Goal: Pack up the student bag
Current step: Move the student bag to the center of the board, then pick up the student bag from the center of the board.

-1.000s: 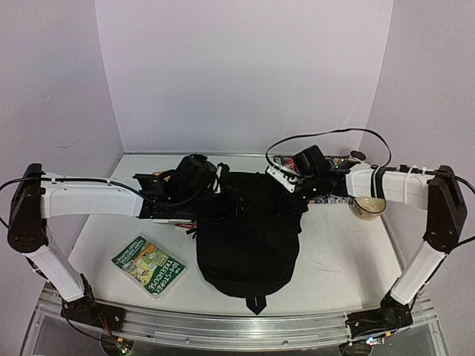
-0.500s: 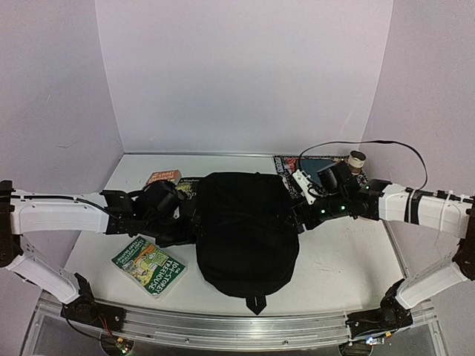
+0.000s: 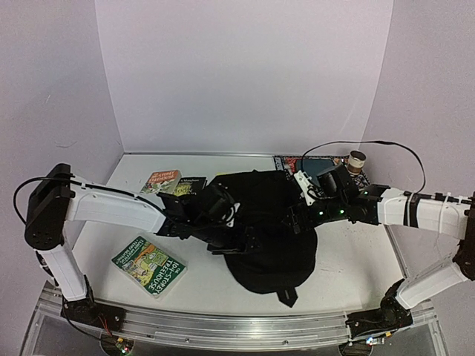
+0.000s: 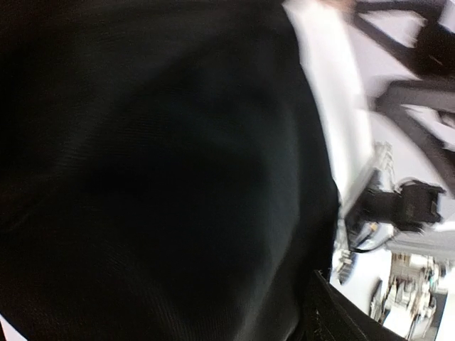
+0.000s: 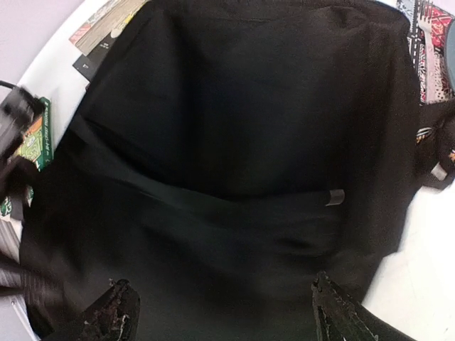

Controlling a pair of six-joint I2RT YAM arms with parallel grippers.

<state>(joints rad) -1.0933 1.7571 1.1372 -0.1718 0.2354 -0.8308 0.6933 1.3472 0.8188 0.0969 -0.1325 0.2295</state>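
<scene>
Only the right wrist view shows our right gripper with jaws spread wide over the student bag. The left gripper, perhaps pressed into fabric, hides its jaws, so we cannot tell.

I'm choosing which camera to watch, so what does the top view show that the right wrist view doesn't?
Only the top view shows the jar at the far right and the back wall. Only the right wrist view shows how wide the right gripper stands open, and a small grey tag on the fabric. Both show the bag and the green book to its left.
</scene>
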